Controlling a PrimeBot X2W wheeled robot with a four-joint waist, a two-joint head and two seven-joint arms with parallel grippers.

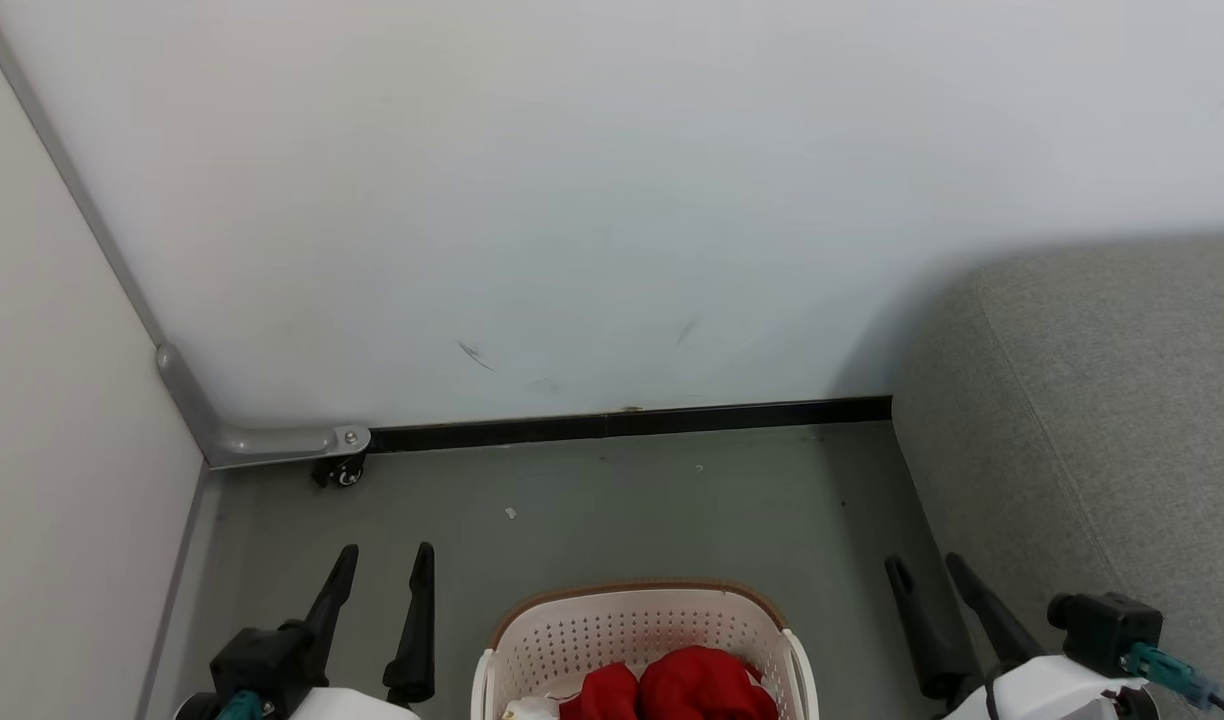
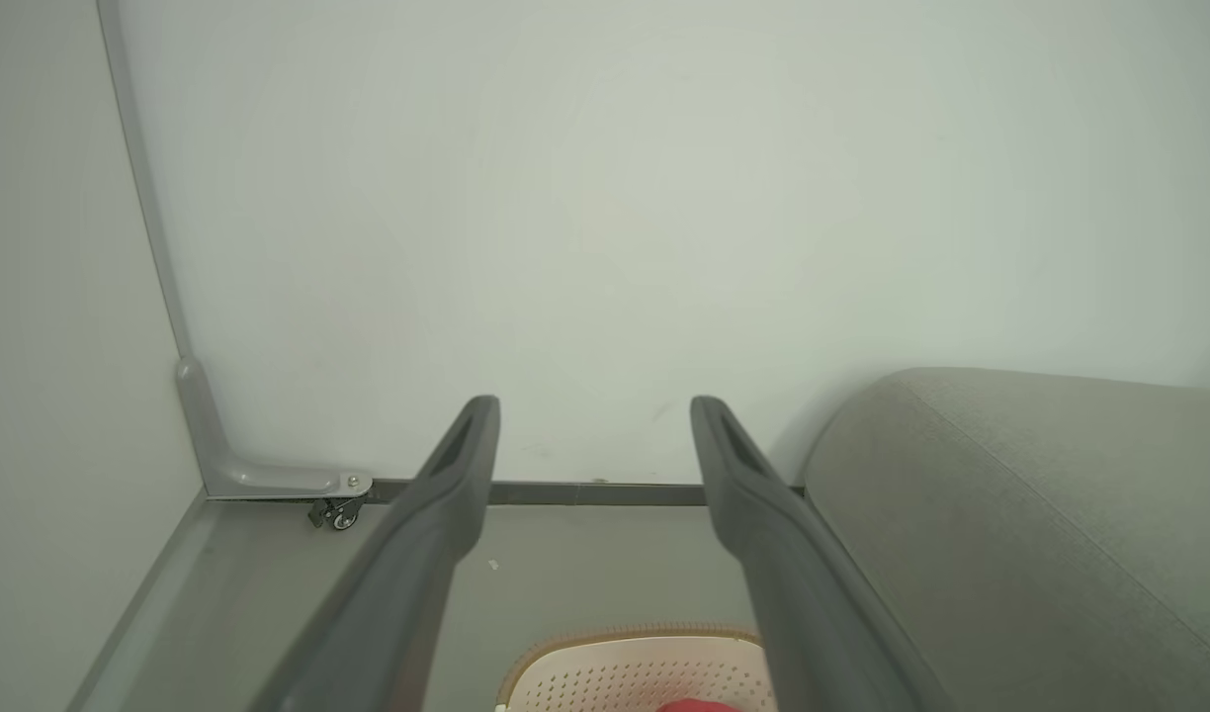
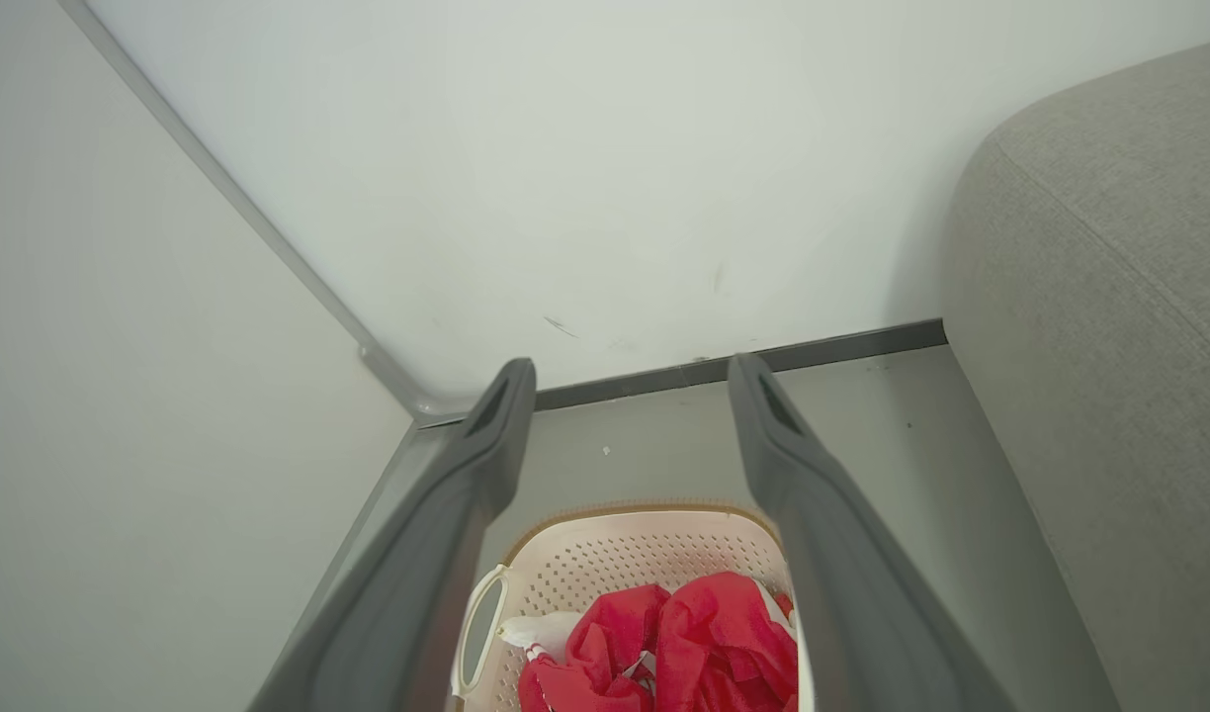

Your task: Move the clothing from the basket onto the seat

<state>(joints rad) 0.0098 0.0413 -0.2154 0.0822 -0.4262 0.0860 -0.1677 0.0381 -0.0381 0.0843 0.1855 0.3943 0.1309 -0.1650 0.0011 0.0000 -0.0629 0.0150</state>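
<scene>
Grey floor (image 1: pixel 672 500) btwn white walls (image 1: pixel 572 200), basket (image 1: pixel 632 625) centre, seat (image 1: pixel 1092 420) right.

Bright red clothing (image 1: pixel 702 685) lies in the cream, dot-perforated, brown-rimmed basket (image 1: pixel 632 625) at six o'clock, with the grey seat (image 1: pixel 1102 420) at three o'clock.

Basket (image 1: pixel 622 630): cream plastic, smooth, slight sheen, perforated wall; brown rim looks rougher, textured.
Clothing (image 1: pixel 707 685): red cloth, soft, matt, crumpled.
Seat (image 1: pixel 1102 420): grey woven upholstery, matt, coarse grain, stitched seam.
Fingers (image 2: pixel 437 534): dark grey, matt, smooth, plastic or rubber, cannot tell which.
Floor (image 1: pixel 672 510): grey-green, smooth, dull.
Wall (image 1: pixel 612 200): white, smooth, matt, few dark scuffs.
Skirting (image 1: pixel 672 422): black, smooth strip.
Corner bracket (image 1: pixel 272 440): grey, satin, shiny metal screw.
</scene>
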